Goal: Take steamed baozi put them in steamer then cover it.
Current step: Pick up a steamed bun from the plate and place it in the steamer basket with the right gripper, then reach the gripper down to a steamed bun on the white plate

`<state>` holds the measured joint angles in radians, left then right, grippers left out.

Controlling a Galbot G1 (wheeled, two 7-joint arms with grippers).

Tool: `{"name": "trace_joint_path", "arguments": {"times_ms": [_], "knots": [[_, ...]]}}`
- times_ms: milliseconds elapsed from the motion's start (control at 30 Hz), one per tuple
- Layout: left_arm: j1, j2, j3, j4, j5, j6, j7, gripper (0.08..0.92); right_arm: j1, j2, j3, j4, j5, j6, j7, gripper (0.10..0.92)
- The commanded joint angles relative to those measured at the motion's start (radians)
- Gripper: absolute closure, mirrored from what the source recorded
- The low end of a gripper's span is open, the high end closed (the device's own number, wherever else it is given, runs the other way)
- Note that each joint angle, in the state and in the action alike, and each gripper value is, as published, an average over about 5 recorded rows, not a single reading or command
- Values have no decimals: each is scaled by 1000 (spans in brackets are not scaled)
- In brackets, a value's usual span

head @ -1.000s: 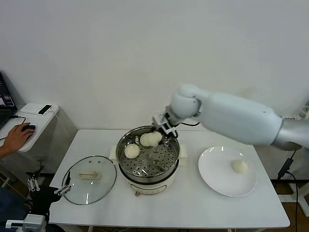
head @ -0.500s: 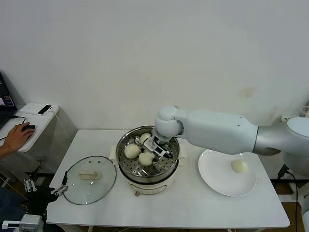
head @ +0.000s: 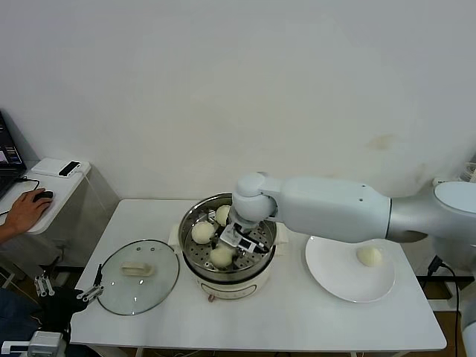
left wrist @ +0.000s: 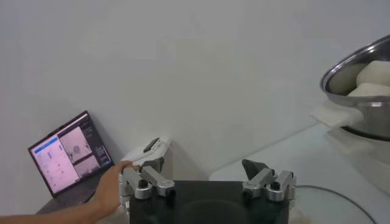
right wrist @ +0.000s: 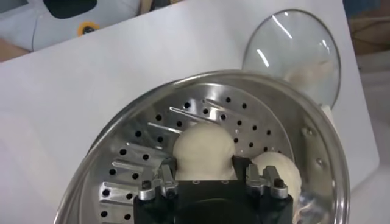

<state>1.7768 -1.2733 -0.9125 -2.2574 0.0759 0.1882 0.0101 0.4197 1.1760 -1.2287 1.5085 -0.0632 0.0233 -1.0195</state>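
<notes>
Third bun going in: your right gripper is down inside the steamer, opening to release a bun that sits at or just above the perforated tray, near side of the pot; the wrist view shows the fingers on either side of it. Two more buns lie in the pot already, one on its left side and one at the back. Next you need to finish letting go and lift straight up, I'd say, so the fingers don't drag the bun or knock the neighbour just beside it. Then one bun is left on the plate, right of the pot, so expect another trip before covering. The cover lies flat on the table left of the pot, handle up, apart from it. Your left gripper is parked well above table height off the table's left front corner, fingers spread, holding nothing. Nothing blocks the path to the plate. A person's hand is on a mouse at the side desk far left, next to a laptop, well clear of the work.
</notes>
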Motion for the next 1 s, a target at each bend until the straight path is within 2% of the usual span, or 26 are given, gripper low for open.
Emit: {"name": "trace_joint_path", "arguments": {"times_ms": [33, 167, 267, 433, 667, 833, 1000], "knots": [[-3, 3, 2, 1, 1, 0, 0, 177, 8, -13, 14, 9, -2, 32, 0, 341], [-8, 8, 7, 5, 2, 1, 0, 177, 30, -44, 55, 21, 11, 21, -16, 240], [-13, 12, 9, 7, 1, 2, 1, 177, 49, -80, 85, 31, 39, -7, -35, 208], [-20, 24, 8, 13, -1, 4, 1, 177, 69, -181, 155, 28, 99, -126, -77, 203], [-23, 41, 17, 21, 0, 5, 2, 177, 49, -377, 246, 66, 80, -412, -80, 203], [-31, 58, 22, 28, -2, 4, 3, 177, 5, -555, 260, 84, 57, -446, -85, 203], [-39, 67, 34, 33, -1, 5, 3, 177, -83, -686, 289, 56, -3, -402, -102, 203]]}}
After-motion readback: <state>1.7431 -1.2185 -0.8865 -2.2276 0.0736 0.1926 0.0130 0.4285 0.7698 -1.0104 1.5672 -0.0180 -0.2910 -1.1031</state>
